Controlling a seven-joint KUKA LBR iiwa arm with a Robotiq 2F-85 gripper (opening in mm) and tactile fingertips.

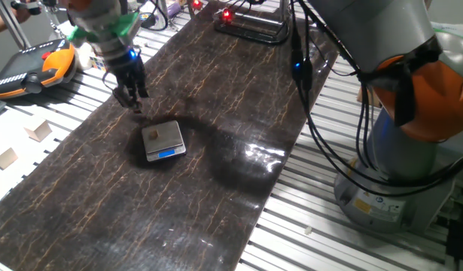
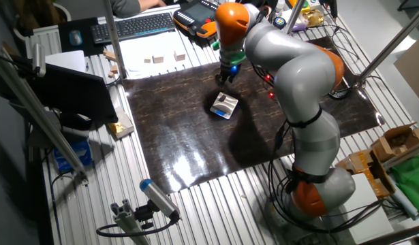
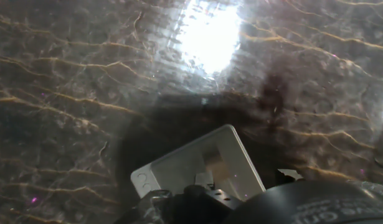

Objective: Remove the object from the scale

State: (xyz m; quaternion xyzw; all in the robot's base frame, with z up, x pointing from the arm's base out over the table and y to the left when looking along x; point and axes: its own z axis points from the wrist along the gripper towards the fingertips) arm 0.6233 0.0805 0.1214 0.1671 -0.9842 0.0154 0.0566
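The scale (image 1: 165, 141) is a small silver-grey square with a blue display strip on its near edge, lying on the dark marbled mat. The object (image 1: 151, 135), a tiny reddish-brown cube, sits on the platform's left part. My gripper (image 1: 132, 95) hangs just beyond the scale's far left corner, above the mat, open and empty. In the other fixed view the gripper (image 2: 223, 82) is right behind the scale (image 2: 225, 106). The hand view shows the scale (image 3: 179, 171) low in the frame with the cube (image 3: 214, 163) on it, partly hidden by the hand's dark body.
Pale tan blocks (image 1: 39, 132) lie on the slatted table left of the mat (image 1: 216, 181). An orange-black device (image 1: 35, 68) is at the far left. A red-lit rack (image 1: 246, 22) stands at the mat's far end. Cables (image 1: 314, 113) hang by the robot base (image 1: 412, 150).
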